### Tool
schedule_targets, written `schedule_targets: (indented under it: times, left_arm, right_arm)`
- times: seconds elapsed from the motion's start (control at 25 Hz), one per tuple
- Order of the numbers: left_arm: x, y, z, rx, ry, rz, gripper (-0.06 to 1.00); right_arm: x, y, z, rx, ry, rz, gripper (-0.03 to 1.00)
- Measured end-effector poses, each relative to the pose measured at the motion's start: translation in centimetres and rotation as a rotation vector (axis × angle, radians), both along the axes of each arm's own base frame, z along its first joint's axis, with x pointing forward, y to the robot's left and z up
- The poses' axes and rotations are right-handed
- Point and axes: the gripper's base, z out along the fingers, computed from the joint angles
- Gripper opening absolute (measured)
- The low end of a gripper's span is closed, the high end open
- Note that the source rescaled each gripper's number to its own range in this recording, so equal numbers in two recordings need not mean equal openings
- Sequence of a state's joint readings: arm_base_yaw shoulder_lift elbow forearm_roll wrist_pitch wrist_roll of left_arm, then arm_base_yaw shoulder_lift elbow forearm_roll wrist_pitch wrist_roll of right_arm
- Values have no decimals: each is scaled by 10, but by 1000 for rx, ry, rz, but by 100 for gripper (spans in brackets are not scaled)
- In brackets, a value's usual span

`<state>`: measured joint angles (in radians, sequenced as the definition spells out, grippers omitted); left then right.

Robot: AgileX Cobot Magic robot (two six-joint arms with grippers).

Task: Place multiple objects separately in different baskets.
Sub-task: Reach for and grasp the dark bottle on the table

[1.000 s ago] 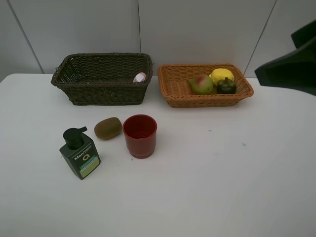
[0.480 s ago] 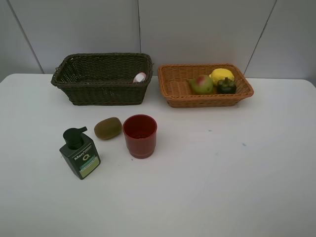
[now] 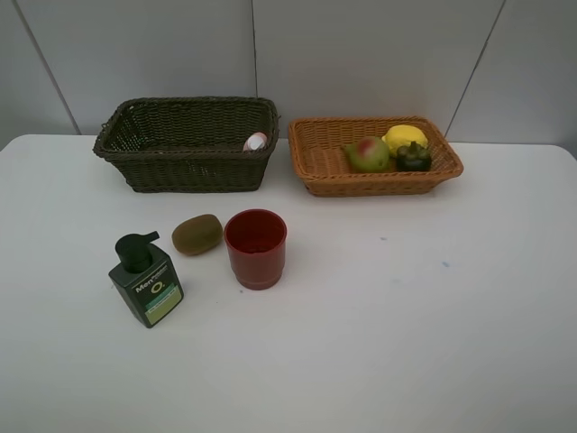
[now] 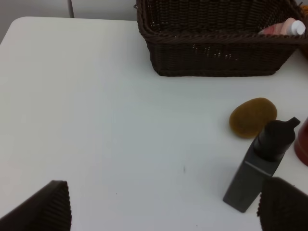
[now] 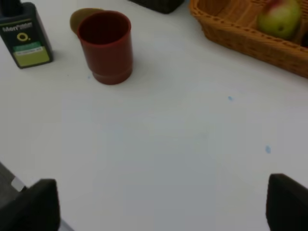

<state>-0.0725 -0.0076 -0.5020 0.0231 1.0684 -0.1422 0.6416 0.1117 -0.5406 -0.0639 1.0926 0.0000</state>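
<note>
Standing wide open, left jaws and right jaws grip nothing.

The white worktop (image 3: 406, 343) is carrying five things directly. Toward its far edge, two wicker baskets are sitting side by side with a narrow gap between them: the dark olive-brown basket (image 3: 194, 171) on the left and the light orange-tan basket (image 3: 379, 183) on the right. Nearer, left of centre, the brown kiwi (image 3: 197, 234) is lying just beside the red cup (image 3: 256, 248), which is standing upright to its right. The dark green pump bottle (image 3: 146, 281) is standing upright, nearer and to the left of the kiwi, apart from it.
</note>
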Motion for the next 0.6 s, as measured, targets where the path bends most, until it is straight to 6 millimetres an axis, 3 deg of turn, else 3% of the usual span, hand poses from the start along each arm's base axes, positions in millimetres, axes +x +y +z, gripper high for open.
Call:
schedule_targets:
  times: [0.36, 0.6]
  left_arm:
    - [0, 0, 0, 0, 0, 0, 100]
    - [0, 0, 0, 0, 0, 0, 100]
  right_arm:
    - [0, -3, -2, 25, -16, -60, 93]
    - [0, -5, -2, 23, -19, -258, 93]
